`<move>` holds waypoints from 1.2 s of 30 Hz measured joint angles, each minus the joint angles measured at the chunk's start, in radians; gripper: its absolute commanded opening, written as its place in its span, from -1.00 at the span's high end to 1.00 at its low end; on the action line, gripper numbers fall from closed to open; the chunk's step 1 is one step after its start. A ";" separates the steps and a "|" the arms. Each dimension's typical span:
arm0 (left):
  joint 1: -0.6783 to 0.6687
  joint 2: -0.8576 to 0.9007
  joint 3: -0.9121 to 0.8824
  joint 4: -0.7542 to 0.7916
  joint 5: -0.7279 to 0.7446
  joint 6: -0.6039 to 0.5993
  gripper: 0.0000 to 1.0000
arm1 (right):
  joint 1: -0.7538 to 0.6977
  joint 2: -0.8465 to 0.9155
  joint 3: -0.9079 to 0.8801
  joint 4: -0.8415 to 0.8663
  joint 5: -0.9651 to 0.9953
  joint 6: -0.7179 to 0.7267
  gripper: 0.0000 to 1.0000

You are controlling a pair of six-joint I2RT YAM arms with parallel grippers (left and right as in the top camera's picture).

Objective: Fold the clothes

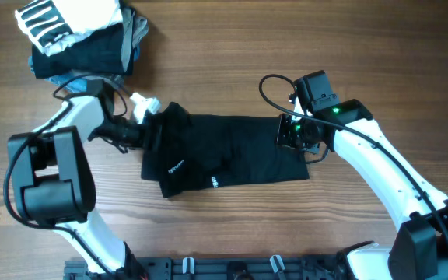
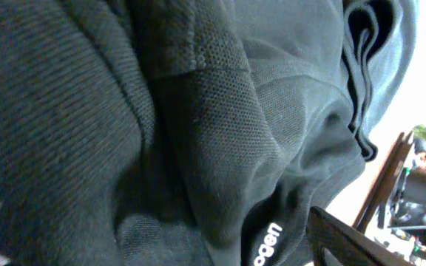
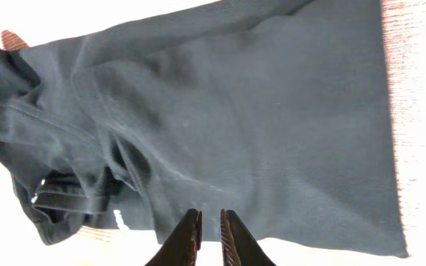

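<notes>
T-shirt (image 1: 224, 152): black, flattened mid-worktop (image 1: 232, 47), left end bunched.
Left gripper (image 1: 134, 132): at the bunched end; cloth hides the jaws, cannot tell.
Right gripper (image 3: 211, 216): over the right edge, jaws nearly pressed together.
Garment pile (image 1: 84, 39): far left.

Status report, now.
Left gripper buried in shirt, jaws unseen. Right gripper hovering over shirt's right edge. Shirt lies flat, bunched at left. Clothes pile apart, far left corner.
</notes>
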 measured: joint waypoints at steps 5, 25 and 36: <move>-0.103 0.016 -0.012 0.009 -0.097 -0.036 0.54 | 0.000 0.000 0.000 0.003 0.000 0.000 0.73; -0.153 0.000 0.610 -0.598 -0.420 -0.406 0.92 | -0.100 0.000 0.000 -0.005 0.044 0.001 0.77; -0.642 0.000 0.649 -0.390 -0.335 -0.642 0.92 | -0.303 0.000 0.000 -0.008 0.050 0.000 0.76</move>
